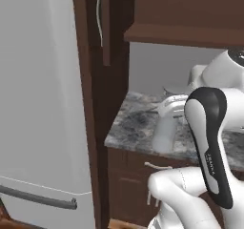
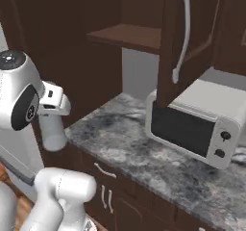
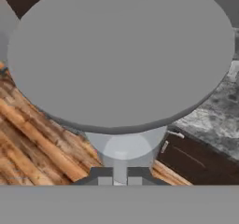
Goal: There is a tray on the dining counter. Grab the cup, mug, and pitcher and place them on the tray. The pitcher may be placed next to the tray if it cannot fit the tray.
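The translucent grey pitcher (image 1: 164, 130) hangs upright under my gripper (image 1: 173, 107), which is shut on its handle. In the right base view the pitcher (image 2: 52, 133) hangs just past the left front corner of a marbled counter (image 2: 125, 141), below the gripper (image 2: 51, 114). In the hand view a wide round grey face of the pitcher (image 3: 121, 55) fills the upper part, and its handle runs down between my fingertips (image 3: 103, 173). The tray, cup, mug and dining counter are out of view.
A white microwave (image 2: 192, 124) stands on the marbled counter at the right. A tall grey fridge (image 1: 43, 104) stands left of the counter. Dark wood cabinets (image 1: 181, 13) hang above. The wooden floor (image 3: 32, 143) lies under the pitcher.
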Tool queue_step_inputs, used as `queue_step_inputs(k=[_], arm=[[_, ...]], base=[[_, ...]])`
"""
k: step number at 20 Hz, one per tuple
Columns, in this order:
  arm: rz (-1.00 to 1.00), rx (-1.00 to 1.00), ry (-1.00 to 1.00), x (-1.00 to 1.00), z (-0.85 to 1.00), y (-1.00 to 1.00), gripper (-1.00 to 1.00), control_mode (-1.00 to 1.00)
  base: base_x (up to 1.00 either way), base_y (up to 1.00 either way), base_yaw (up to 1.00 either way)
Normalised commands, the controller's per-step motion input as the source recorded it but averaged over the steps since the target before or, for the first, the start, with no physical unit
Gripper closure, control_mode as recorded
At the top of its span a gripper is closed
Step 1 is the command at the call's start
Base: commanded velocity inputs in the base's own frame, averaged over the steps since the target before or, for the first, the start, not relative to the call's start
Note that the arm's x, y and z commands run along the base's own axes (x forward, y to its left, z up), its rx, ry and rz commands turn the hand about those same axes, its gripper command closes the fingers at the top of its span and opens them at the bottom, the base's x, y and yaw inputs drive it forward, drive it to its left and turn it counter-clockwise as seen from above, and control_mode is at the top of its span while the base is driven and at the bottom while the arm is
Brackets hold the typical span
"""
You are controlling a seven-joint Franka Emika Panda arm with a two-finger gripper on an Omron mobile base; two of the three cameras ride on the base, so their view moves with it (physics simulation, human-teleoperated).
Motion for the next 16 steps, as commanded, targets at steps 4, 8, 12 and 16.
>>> queue_step_inputs(k=[4,8,12,16], arm=[[0.00,0.00,0.00,0.00,0.00,0.00,1.00,1.00],[0.00,0.00,0.00,0.00,0.00,0.00,1.00,1.00],[0.00,0.00,0.00,0.00,0.00,0.00,1.00,1.00],[0.00,0.00,0.00,0.00,0.00,0.00,1.00,1.00]], base=[[-0.04,-0.11,0.98],[0.00,0.00,1.00],[0.00,0.01,1.00],[0.00,0.06,0.97]])
